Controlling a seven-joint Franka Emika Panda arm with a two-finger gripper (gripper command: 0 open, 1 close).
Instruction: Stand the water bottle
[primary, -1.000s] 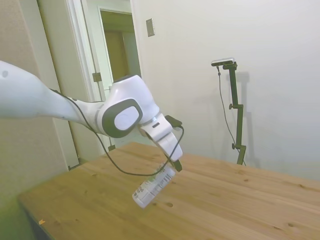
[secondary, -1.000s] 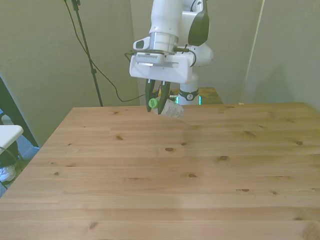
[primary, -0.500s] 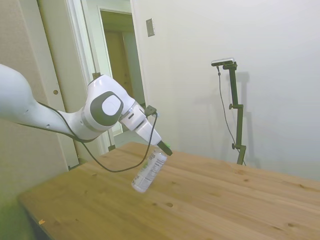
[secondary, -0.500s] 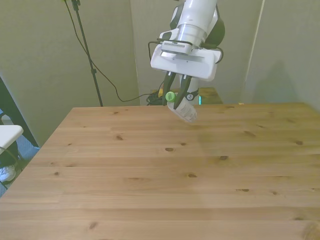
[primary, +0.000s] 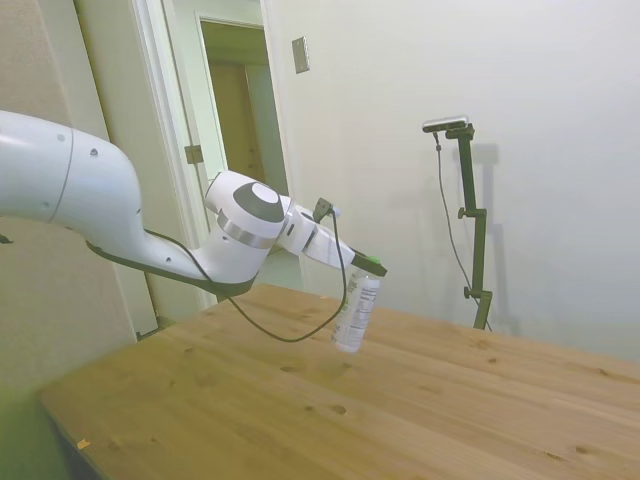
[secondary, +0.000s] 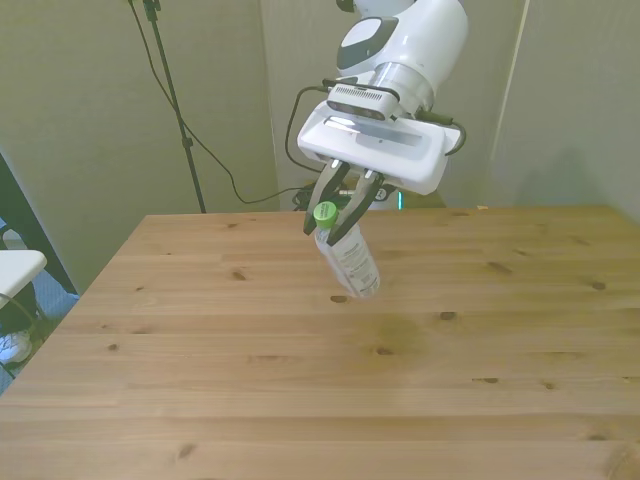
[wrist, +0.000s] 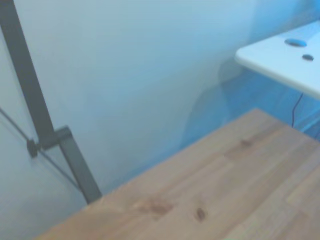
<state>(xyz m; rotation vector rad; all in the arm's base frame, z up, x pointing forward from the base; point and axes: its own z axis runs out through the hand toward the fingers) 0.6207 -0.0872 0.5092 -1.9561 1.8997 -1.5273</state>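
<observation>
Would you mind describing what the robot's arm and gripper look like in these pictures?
The arm is glossy white with rounded, bulbous segments and dark grey rings at the joints. A thin black cable loops loosely below the wrist. The gripper has a wide, flat white body with two slim dark fingers. A small dark block sits on top of the wrist.

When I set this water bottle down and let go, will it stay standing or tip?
The water bottle hangs slightly tilted above the table, held near its green cap, so it may tip unless straightened. It looks tall, narrow, probably light; likely easily knocked and apt to roll.
</observation>
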